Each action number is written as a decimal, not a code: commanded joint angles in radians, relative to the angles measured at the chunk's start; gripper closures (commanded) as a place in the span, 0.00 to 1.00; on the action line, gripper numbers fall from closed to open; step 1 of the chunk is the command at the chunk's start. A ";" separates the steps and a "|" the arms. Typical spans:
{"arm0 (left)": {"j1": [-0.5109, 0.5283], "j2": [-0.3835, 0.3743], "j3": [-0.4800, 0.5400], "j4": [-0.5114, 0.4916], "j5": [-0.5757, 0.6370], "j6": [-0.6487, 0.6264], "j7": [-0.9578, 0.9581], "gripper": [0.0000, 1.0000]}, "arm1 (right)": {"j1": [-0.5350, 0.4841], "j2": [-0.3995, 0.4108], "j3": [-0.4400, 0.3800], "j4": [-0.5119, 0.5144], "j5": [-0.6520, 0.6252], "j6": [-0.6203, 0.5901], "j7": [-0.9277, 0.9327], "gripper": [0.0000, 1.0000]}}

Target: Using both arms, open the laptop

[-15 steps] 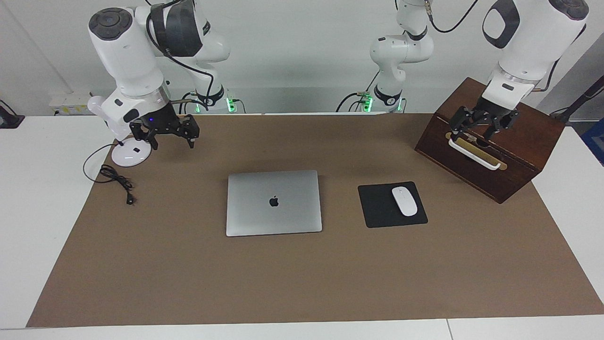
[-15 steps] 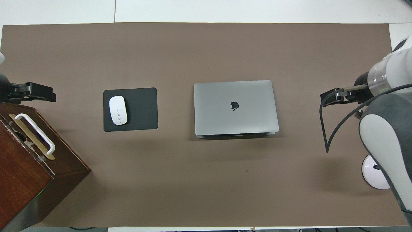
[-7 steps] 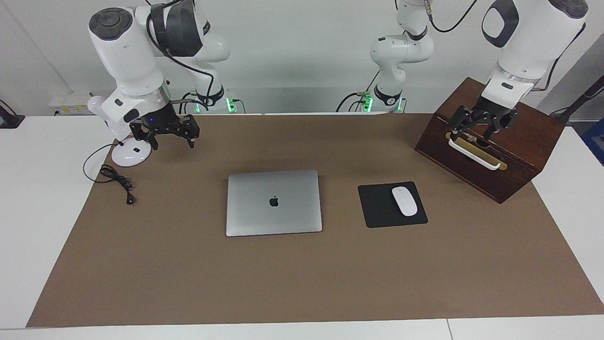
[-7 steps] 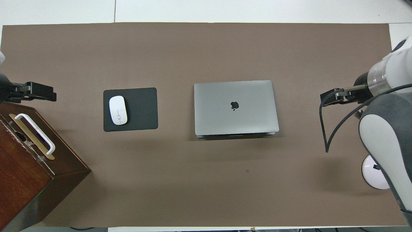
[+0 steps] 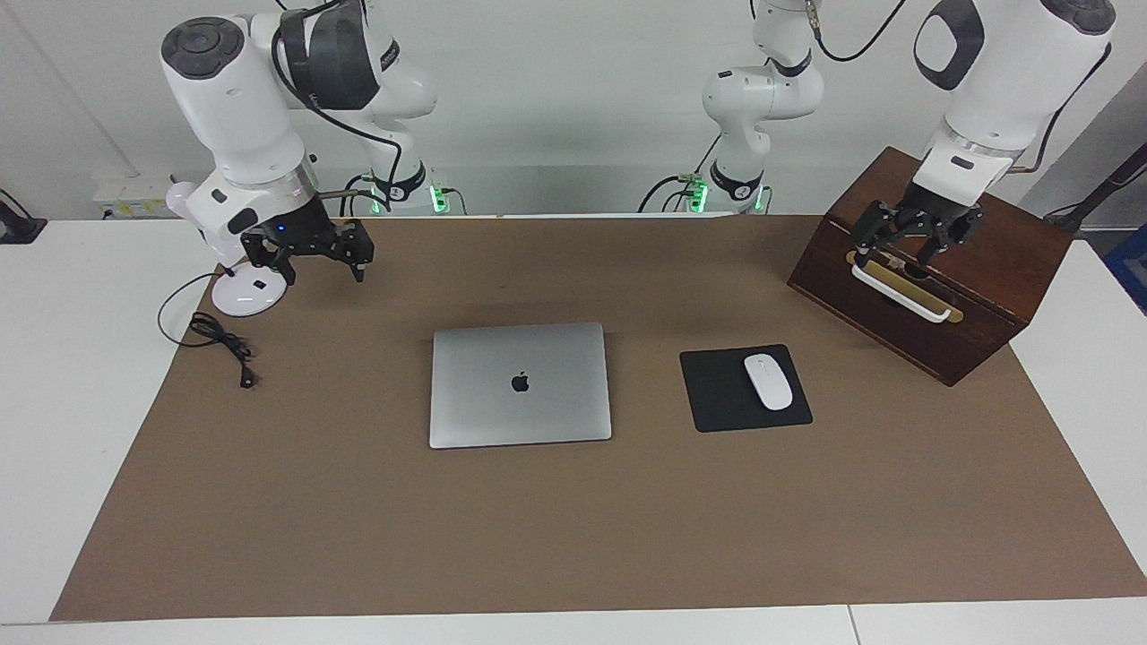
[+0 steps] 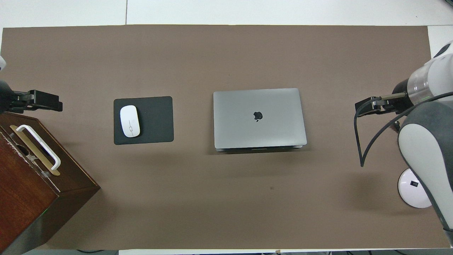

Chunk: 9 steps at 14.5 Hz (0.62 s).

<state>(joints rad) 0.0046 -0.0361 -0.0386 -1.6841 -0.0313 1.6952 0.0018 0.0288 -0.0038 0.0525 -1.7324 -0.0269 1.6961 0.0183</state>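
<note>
Facing view: looking across, you see the laptop shut flat mid-mat, beside the mouse pad.
Handling: you should expect a stiff, slick, thin shell; lift the lid's front lip, pin the base.
Right gripper: fingers spread, empty, over the mat near the lamp base.
Left gripper: fingers spread, empty, over the wooden box.
Overhead view: you find both grippers well apart from the laptop.
</note>
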 commanded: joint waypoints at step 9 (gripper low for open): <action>0.012 -0.018 0.013 -0.022 -0.005 0.043 -0.008 1.00 | -0.033 -0.008 0.015 -0.065 0.082 0.071 -0.201 0.00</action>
<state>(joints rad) 0.0092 -0.0361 -0.0251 -1.6841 -0.0313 1.7146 0.0015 -0.0071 -0.0029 0.0560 -1.7541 0.0369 1.7355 -0.1548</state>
